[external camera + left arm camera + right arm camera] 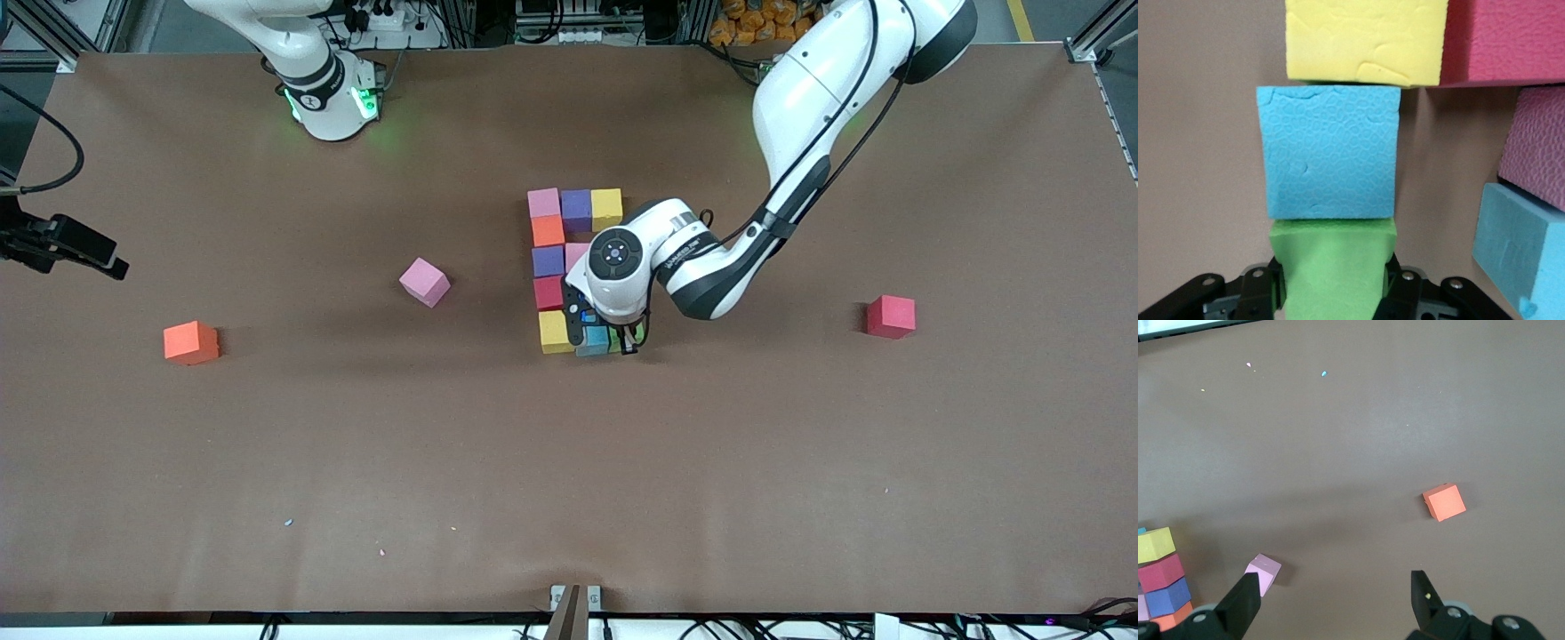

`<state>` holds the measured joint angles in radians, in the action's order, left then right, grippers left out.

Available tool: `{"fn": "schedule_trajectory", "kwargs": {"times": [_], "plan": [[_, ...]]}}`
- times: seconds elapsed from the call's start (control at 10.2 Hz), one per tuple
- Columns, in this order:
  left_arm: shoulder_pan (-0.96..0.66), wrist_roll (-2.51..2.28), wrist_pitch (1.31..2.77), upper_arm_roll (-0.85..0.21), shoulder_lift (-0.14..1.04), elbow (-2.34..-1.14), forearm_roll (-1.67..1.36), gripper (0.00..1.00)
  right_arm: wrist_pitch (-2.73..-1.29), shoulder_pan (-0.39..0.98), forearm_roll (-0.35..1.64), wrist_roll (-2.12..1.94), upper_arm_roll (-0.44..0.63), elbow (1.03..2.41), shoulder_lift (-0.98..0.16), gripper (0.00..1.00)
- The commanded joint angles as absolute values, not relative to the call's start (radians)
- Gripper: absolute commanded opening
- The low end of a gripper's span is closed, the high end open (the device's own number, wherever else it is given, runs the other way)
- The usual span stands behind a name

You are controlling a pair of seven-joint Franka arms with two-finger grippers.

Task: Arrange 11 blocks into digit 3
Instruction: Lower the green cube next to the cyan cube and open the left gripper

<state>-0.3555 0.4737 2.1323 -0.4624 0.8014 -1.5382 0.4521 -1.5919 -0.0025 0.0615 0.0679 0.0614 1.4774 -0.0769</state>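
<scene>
Several blocks stand packed together mid-table: pink [543,203], purple [576,210] and yellow [606,208] in a row, then orange [548,230], purple [548,260], red [548,292] and yellow [556,332] in a column toward the front camera. My left gripper [615,345] is low at that end, shut on a green block [1331,253]. The green block touches the light blue block [1329,162], which sits beside the yellow one [1365,40]. My right gripper [1335,587] hangs open and empty over the right arm's end of the table.
Loose blocks lie apart: a pink one [424,282], an orange one [190,342] and a red one [891,316]. The left arm hides part of the cluster, where another light blue block [1518,247] and a pink one [1538,150] show.
</scene>
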Motion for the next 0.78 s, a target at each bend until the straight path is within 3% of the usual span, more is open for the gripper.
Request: {"fn": "schedule_trajectory", "kwargs": {"times": [0.0, 0.1, 0.2, 0.69], "plan": [[-0.379, 0.465, 2.128, -0.437, 0.824, -1.513, 0.468, 0.26, -1.588, 0.0, 0.067, 0.077, 0.064, 1.471, -0.078, 1.0], [-0.379, 0.465, 2.128, -0.437, 0.824, -1.513, 0.466, 0.59, -1.588, 0.002, 0.067, 0.077, 0.064, 1.471, -0.078, 1.0], [-0.377, 0.412, 2.128, -0.437, 0.822, -1.513, 0.454, 1.0, -1.588, 0.002, 0.067, 0.077, 0.064, 1.471, -0.078, 1.0], [-0.387, 0.387, 2.125, -0.443, 0.776, -1.514, 0.476, 1.0, -1.588, 0.0, 0.067, 0.077, 0.064, 1.471, -0.077, 1.0]]}}
